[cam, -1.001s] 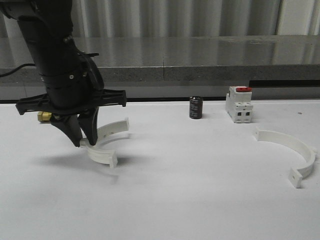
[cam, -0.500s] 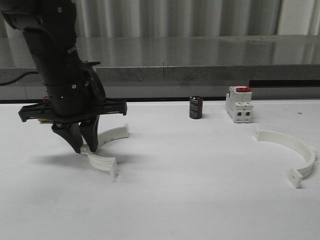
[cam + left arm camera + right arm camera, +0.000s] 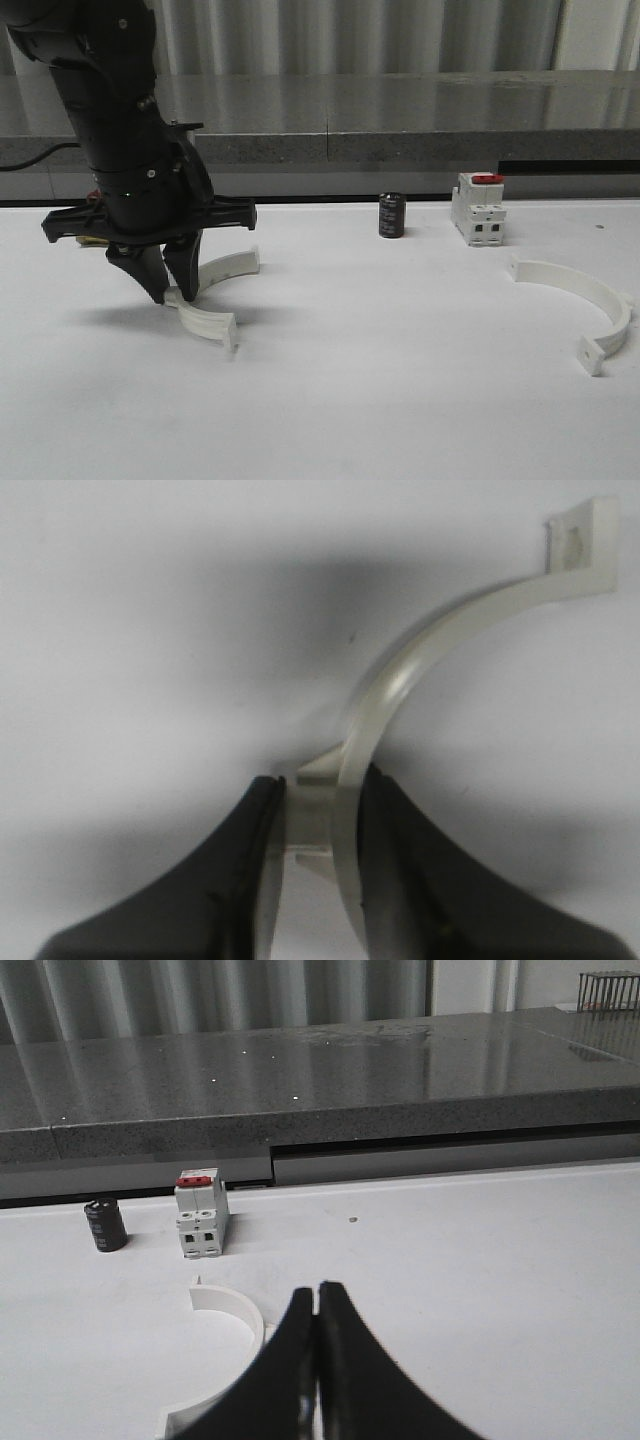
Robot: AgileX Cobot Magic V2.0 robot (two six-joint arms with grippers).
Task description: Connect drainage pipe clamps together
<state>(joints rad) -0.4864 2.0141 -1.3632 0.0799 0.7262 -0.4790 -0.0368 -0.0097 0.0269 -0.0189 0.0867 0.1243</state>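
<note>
- Left gripper (image 3: 172, 293) lowered over the left side of the white table (image 3: 380, 400), jaws nearly closed and pinching the left clamp half (image 3: 212, 295) at the band near its middle.
- Seen in the left wrist view: same left gripper (image 3: 318, 825) with dark fingers (image 3: 395, 860) pressed on either side of the curved band of the left clamp half (image 3: 400, 680), flat tab with a small hole at the far end of the arc.
- Left clamp half curving from a tab toward the back to a tab toward the front, open side facing right; cannot tell whether resting on the table or just off it.
- Right clamp half (image 3: 590, 305) lying flat on the table at the right, well apart from the left one, open side facing left, front tab near the front picture's right edge.
- In the right wrist view: right gripper (image 3: 318, 1310) with jaws closed tip to tip, holding nothing, above the table just beside the right clamp half (image 3: 235, 1325).
- White boxy switch (image 3: 478, 208) with a red top standing upright at the back of the table, behind the right clamp half.
- Small black cylinder (image 3: 391, 215) upright just left of the switch, apart from it.
</note>
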